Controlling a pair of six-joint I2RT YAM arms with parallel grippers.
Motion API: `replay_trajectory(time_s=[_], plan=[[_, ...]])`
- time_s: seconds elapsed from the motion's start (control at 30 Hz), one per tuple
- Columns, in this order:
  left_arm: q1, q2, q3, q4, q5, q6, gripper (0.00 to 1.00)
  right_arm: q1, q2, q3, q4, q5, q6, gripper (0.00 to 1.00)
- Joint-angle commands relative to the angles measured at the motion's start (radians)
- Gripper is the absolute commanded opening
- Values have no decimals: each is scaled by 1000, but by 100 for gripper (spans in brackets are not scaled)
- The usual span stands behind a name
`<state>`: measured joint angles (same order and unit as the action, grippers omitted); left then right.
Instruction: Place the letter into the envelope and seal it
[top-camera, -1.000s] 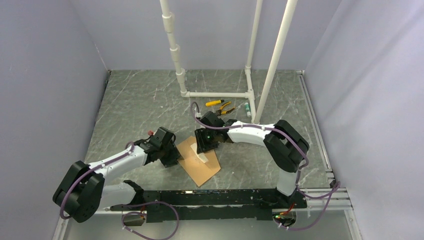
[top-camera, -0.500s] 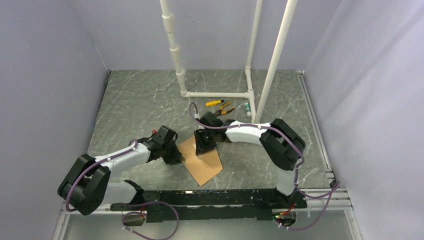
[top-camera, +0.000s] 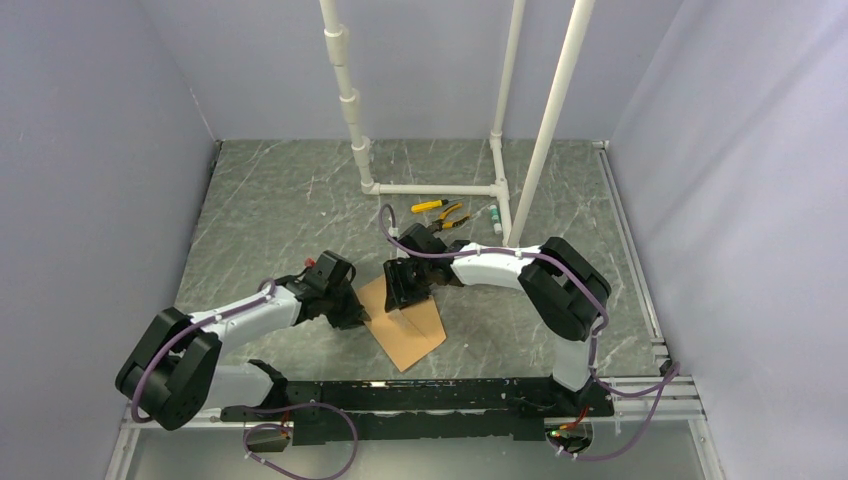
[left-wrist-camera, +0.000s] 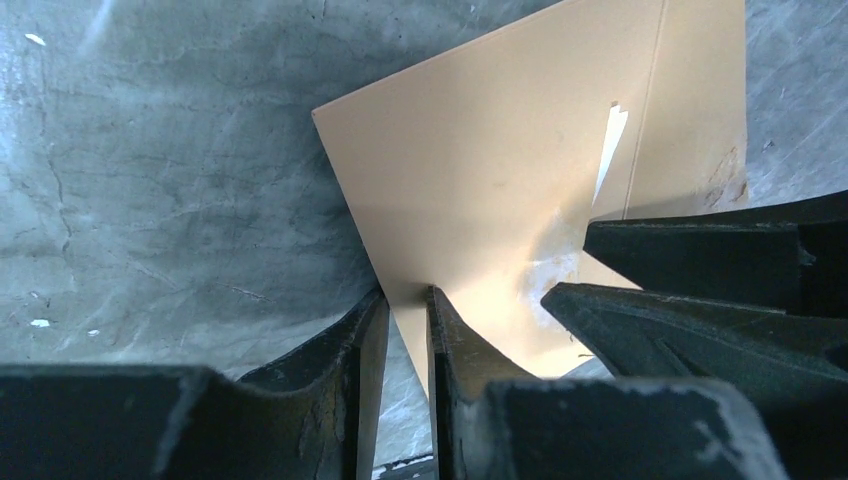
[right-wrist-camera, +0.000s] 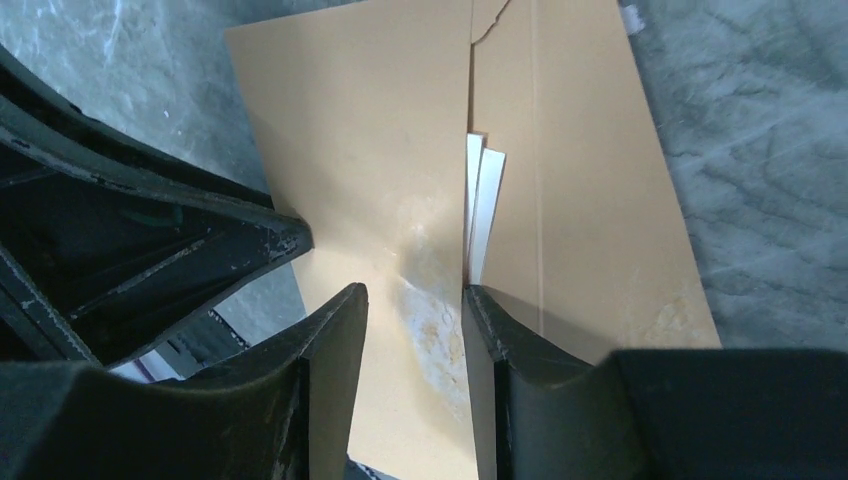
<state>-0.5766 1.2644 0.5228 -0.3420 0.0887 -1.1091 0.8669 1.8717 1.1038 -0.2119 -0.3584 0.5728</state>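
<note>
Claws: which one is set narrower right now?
The left claw: its fingers stand nearly together around the envelope's lifted edge. The right claw's fingers stand clearly wider, over the envelope's flat face.

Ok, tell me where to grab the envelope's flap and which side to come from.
Pinch the flap by its long free edge, coming from the robot's right, the side away from the pocket of the envelope. That edge looks raised off the table, so a finger fits under and over it; the left gripper straddles the pocket's closed edge, opposite the flap.
</note>
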Motion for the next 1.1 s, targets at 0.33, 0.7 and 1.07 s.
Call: replay_trajectory(time_s=[0.33,0.7,1.07], plan=[[3,-31,-12,-91,-87,38,38,6,-62,9,136,150,-23,43],[3,15,19,-74,-127,50,42,4,18,45,119,107,3,48],[11,96,33,-5,-98,70,41,4,62,12,238,-42,68,46]])
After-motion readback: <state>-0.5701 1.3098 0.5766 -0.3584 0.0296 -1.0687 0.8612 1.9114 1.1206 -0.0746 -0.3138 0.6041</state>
